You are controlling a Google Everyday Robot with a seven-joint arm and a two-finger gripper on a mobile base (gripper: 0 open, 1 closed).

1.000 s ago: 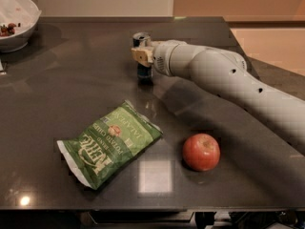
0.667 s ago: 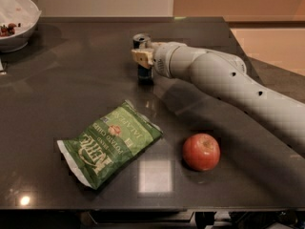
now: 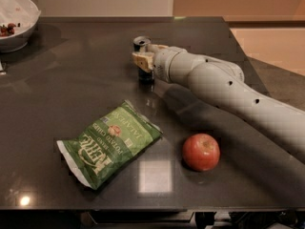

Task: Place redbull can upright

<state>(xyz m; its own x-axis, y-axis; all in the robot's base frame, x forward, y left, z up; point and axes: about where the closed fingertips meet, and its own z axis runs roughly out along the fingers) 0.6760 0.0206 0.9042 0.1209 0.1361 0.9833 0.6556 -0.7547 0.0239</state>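
Note:
The redbull can [image 3: 142,46] stands upright on the dark table [image 3: 71,85], near the middle of its far half. Its shiny silver top shows; its sides look dark and are partly hidden. My gripper [image 3: 144,59] reaches in from the right on a thick white arm [image 3: 224,87]. Its tan fingers [image 3: 142,58] sit around the can's middle.
A green chips bag [image 3: 108,143] lies flat at the front left. A red apple [image 3: 201,151] sits at the front right, under the arm. A white bowl [image 3: 16,23] with some food stands at the far left corner. The table's front edge is close to the bag and apple.

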